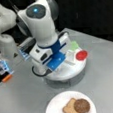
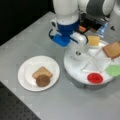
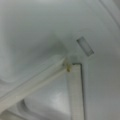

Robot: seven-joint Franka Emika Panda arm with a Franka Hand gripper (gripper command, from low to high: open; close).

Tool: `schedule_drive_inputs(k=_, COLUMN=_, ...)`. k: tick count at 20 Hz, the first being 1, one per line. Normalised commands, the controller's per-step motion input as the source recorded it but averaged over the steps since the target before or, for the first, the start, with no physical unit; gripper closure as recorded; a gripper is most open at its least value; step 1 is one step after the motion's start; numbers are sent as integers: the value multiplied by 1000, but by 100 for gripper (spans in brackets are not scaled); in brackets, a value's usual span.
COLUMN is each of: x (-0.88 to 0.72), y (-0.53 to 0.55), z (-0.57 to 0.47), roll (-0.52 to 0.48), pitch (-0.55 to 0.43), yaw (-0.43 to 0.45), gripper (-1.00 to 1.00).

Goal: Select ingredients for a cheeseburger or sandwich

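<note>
The divided white tray [image 2: 75, 68] is being taken as the landmark; it is sitting on the grey desk [image 2: 37, 42].

The end effector [image 2: 78, 51] is being held low over the tray, down in a compartment at the tray's edge toward a front view's left, beside the thin white dividers [image 2: 96, 62]. In the wrist view only bare white tray floor and the dividers [image 3: 73, 82] are being shown close up; whether the end effector is open or closed cannot be told, and nothing is being seen in its grip.

Ingredients being kept in the tray: the yellow cheese square [image 2: 93, 40] in the compartment just beside the end effector, toward a front view's top; a tan toast slice [image 2: 112, 50] at the tray's right edge; the green lettuce leaf [image 2: 113, 70] below that slice; the red tomato disc [image 2: 95, 78] at the tray's bottom edge.

The white plate [image 2: 27, 72] is standing on the desk, apart from the tray toward a front view's left. On it a second tan toast slice [image 2: 41, 71] is lying, with the dark-brown patty [image 2: 43, 80] overlapping its lower edge. In both front views this pair is being seen on the plate [image 1: 52, 106].
</note>
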Motion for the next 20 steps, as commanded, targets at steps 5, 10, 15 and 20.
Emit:
schedule_drive_inputs(k=5, x=-254, y=164, z=-51, roll=-156, pitch=-44, yaw=98, gripper=-100)
schedule_drive_inputs(k=10, x=-287, y=227, z=-79, roll=-150, pitch=-55, yaw=18, gripper=-100)
schedule_drive_inputs(k=15, x=-305, y=284, z=-109, roll=-106, pitch=-57, yaw=2, gripper=-100)
schedule_drive_inputs(k=20, x=-375, y=285, z=-137, roll=-64, pitch=-64, yaw=-9, gripper=-100)
